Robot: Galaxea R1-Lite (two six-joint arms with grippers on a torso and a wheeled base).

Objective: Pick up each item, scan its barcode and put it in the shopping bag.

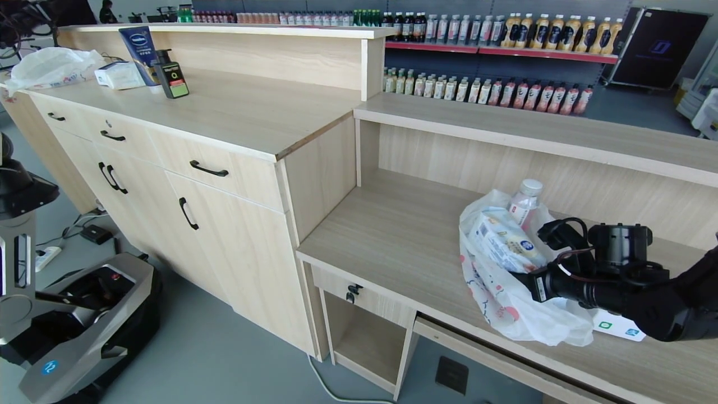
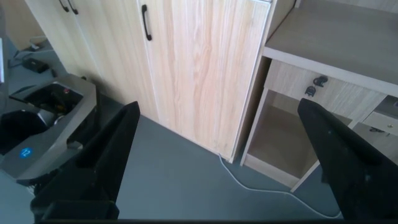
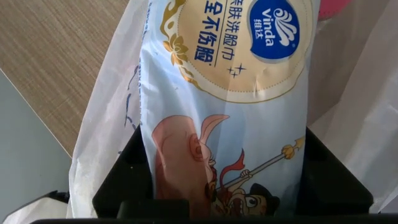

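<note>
Pale blue plastic wrapping covers the tissue pack [image 3: 217, 106], which the right gripper [image 3: 230, 171] has clamped between its two dark fingers, one finger pressed on each long side. The pack's long axis runs straight out ahead of the gripper, in line with the fingers, so its far end leads the way. From the head view the pack [image 1: 505, 238] lies slanted in the open mouth of the white shopping bag [image 1: 505, 314], with the right gripper [image 1: 533, 280] at its near end. Thin bag plastic [image 3: 102, 130] rises around the pack and past both fingers. Just beside the pack, along its back long side, a clear bottle [image 1: 524, 202] with a white cap stands up out of the bag. Under the bag and the gripper is the wood of the lower counter [image 1: 404, 235].

The pack seems to be already inside the bag, so the coming move probably only needs the fingers to let go and draw back along that same axis.

Well apart from this gripper, on the robot's left, the left gripper [image 2: 221, 146] is held high with its fingers spread wide and nothing between them, facing a cabinet door [image 2: 199, 68]. A blue tube [image 1: 137, 53], a dark pump bottle [image 1: 171, 73] and a white box [image 1: 119, 74] wait on the upper counter [image 1: 241, 112], on the left arm's side, which looks the nearer arm for them.
</note>
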